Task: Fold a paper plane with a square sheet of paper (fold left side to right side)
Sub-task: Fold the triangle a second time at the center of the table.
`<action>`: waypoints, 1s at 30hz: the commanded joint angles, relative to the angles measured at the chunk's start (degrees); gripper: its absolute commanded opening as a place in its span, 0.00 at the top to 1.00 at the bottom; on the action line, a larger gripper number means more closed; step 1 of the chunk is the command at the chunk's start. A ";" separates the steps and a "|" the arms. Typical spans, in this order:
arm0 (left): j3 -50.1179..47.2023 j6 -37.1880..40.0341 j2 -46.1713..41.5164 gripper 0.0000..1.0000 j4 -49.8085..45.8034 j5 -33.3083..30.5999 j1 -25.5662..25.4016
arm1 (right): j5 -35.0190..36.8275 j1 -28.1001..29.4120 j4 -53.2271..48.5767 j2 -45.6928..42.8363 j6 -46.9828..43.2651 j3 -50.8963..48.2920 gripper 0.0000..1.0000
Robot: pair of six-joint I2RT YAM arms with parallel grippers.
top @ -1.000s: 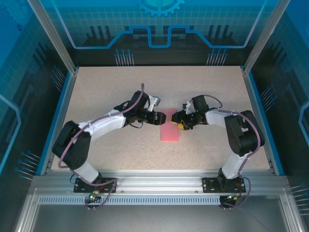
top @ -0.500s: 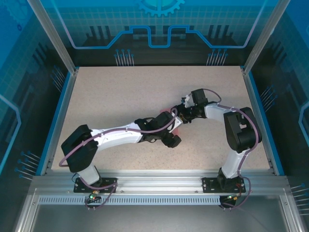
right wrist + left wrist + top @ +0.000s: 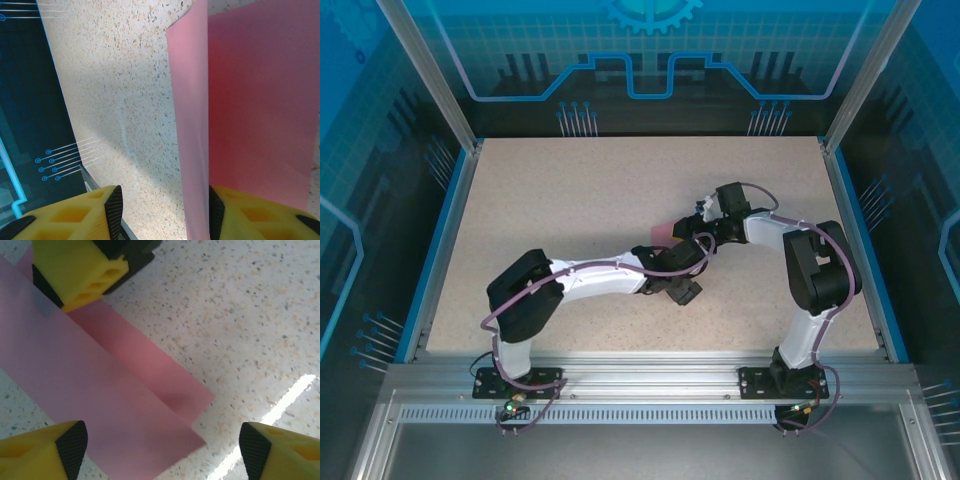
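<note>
Left wrist view, folded paper (image 3: pixel 100 390) slanting upper-left to lower-right, left tool (image 3: pixel 162 442) spread, right tool (image 3: pixel 164 205) spread

The left arm has swung from the left side of the sheet (image 3: pixel 661 232) right across it, and from above now covers most of the pink. Its left claw (image 3: pixel 162 440) has come to hang spread over the sheet's corner. The right claw (image 3: pixel 702 232) has shifted only slightly along the sheet's right edge toward its far corner.

No legible text, label, brand or number; merely a printed gear emblem (image 3: pixel 651 12) and circuit traces (image 3: pixel 576 118) on blue back panel (image 3: pixel 520 50).
</note>
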 commanded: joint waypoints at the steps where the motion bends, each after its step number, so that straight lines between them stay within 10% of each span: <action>1: 2.46 -0.90 0.94 0.24 -3.54 -2.84 -0.47 | -0.92 -0.77 -1.53 0.96 0.28 1.01 0.51; 16: -0.36 -2.17 -2.38 0.92 -1.37 0.43 0.69 | 1.30 -0.92 -5.22 1.08 -2.62 2.38 0.51; 30: -8.43 -8.41 -8.50 1.00 8.78 23.80 10.18 | 7.31 -6.64 -2.23 -10.53 -5.42 -3.27 0.44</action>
